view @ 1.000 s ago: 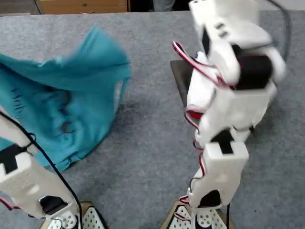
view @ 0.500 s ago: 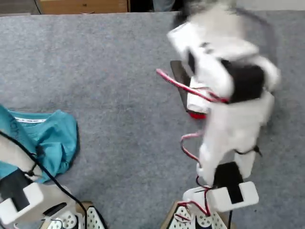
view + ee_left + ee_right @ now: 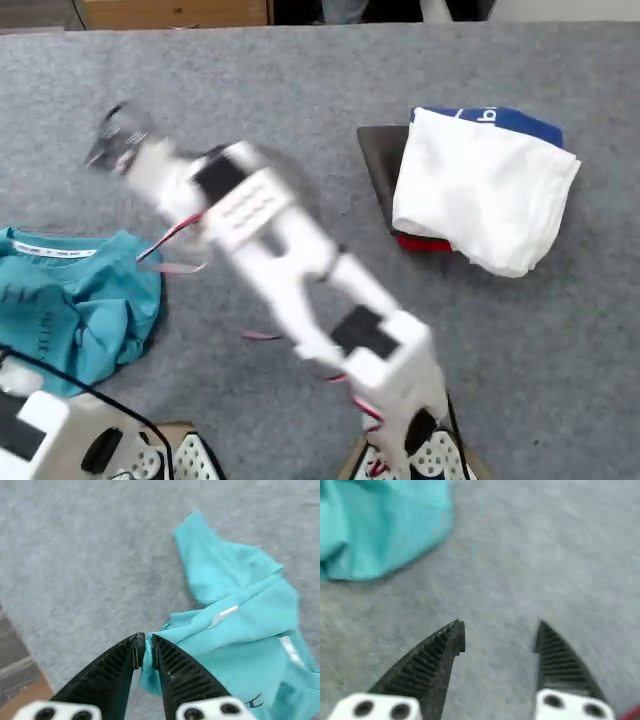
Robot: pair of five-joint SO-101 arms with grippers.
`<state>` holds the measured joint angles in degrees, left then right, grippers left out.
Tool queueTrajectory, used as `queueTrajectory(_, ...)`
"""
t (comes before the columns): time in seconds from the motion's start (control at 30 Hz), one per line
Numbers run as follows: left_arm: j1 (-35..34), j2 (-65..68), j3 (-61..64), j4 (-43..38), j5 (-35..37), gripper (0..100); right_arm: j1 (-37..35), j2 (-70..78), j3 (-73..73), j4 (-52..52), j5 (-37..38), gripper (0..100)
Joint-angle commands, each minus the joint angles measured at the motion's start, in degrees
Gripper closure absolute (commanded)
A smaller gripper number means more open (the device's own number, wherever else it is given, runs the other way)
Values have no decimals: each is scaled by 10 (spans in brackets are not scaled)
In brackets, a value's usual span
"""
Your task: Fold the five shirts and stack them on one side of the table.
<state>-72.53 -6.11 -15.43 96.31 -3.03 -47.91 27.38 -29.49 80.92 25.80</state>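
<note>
A crumpled teal shirt (image 3: 85, 300) lies unfolded at one side edge of the grey counter (image 3: 300, 90), with its collar label facing up. The left arm (image 3: 50, 445) sits low at the near corner just beside it. In the left wrist view, the left gripper (image 3: 145, 647) has its fingers (image 3: 170, 670) pressed together on a bunched edge of the teal shirt, with the rest of the cloth spread on the counter beyond the tips. The right arm (image 3: 290, 260) stretches from its base at the near edge diagonally across the middle of the counter, and its far end is above bare surface beyond the teal shirt. The right gripper (image 3: 500, 630) has its fingers (image 3: 440, 650) spread wide with nothing between them, above grey counter, with the teal shirt's rounded edge a little way ahead of the tips. Well apart, on the opposite side of the counter, stands a stack. A folded white shirt (image 3: 480, 190) is on top, a blue shirt (image 3: 520, 120) shows at its far edge, a red layer (image 3: 425, 243) peeks out beneath, and a dark layer (image 3: 378, 170) juts out at the bottom toward the middle of the counter.
</note>
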Motion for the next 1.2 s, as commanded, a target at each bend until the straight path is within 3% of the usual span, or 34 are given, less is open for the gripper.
queueTrajectory(0.0, -57, -21, 22, 3, -33, 971, -63, 94, -123, -9, -16, 677)
queueTrajectory(0.3, -90, -20, 91, -33, -56, 971, -92, 349, -402, -4, -38, 704)
queueTrajectory(0.5, -73, -19, 92, -33, -54, 971, -62, 449, -531, 46, -38, 994)
queueTrajectory(0.73, 10, -19, 92, -33, -51, 971, 5, 465, -662, 182, -18, 986)
queueTrajectory(0.97, 156, -15, 86, -39, -8, 971, 156, 379, -604, 205, -10, 986)
queueTrajectory(1.17, 317, -19, 86, -91, 67, 971, 276, 183, -325, 205, 10, 986)
